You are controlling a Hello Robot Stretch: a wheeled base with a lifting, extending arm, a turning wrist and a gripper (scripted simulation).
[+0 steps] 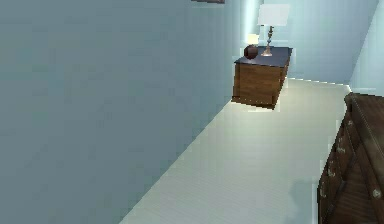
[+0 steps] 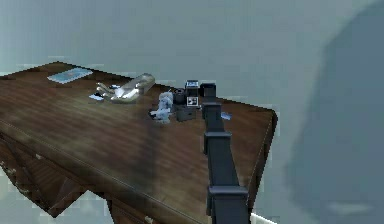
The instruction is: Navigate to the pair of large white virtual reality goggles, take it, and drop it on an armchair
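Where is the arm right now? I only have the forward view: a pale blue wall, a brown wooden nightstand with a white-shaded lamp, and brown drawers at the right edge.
Observer: In the arm side view, the dark square arm bar reaches out over a dark brown wooden top.
Operator: Is anything white near the gripper?
Observer: Yes. A small white rounded thing is on the wood right at the gripper. I cannot tell whether the gripper holds it.
Operator: Is there anything else on that top?
Observer: A larger shiny whitish thing lies farther toward that view's left, with a flat pale blue-grey rectangle beyond it.
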